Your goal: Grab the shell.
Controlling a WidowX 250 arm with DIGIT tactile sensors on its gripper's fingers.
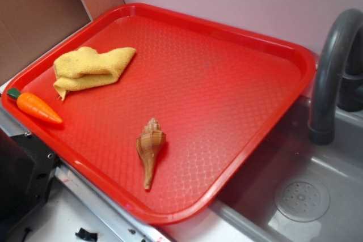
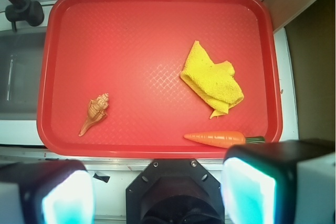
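My gripper [image 2: 157, 195] hung open; ahead-left lay the shell [image 2: 95, 113], likely light, rigid, slick, best pinched across its ribbed whorls.

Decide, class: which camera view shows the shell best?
The exterior view: the shell appears large, with ribbed whorls and thin point clear on the red tray. The wrist view shows it whole from above but smaller, with less detail, far from the gripper.
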